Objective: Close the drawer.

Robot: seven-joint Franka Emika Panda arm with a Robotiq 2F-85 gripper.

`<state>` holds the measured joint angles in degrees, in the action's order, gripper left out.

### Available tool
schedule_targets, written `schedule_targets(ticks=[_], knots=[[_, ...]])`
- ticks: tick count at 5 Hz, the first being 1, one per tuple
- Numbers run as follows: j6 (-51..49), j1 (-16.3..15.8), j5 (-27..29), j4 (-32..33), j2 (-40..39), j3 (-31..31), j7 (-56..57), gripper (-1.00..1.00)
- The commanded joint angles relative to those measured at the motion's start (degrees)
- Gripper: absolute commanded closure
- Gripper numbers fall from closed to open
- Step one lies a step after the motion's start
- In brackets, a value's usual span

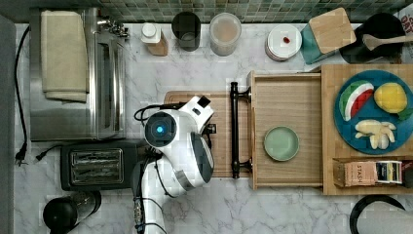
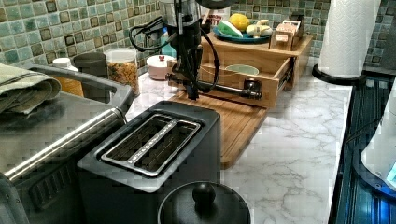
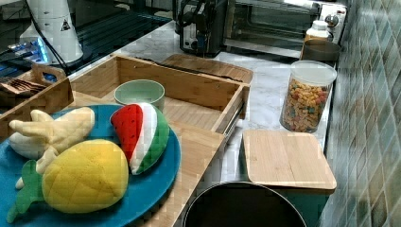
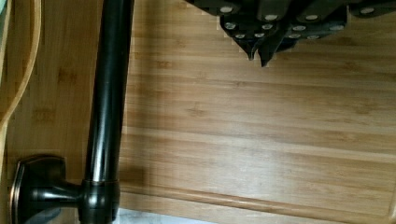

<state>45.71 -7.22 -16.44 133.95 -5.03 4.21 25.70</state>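
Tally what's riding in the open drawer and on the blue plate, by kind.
Bowls in the drawer: 1, green bowl
Plush foods on the blue plate: 3, watermelon slice, yellow fruit, pale banana-like piece
Total: 4

A white marble-patterned countertop [image 1: 272,209] with grey veining was seen, bounded along its back edge by a wall of small green-grey glazed tiles [image 2: 56,32]. A dark grooved surface [image 2: 369,116] was set beside the countertop's front edge. The scene was evenly lit.
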Motion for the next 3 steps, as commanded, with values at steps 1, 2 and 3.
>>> schedule_targets(ticks=[1,2,3], knots=[[-3.02,3.08,0.39,-6.85,-2.43,-3.37,-4.34,1.00],[0.69,2.83,-1.27,-6.59,-3.60,-4.35,-5.47,1.00],[3.03,2.60,-1.30,-6.37,-4.36,-5.31,-5.21,1.00]])
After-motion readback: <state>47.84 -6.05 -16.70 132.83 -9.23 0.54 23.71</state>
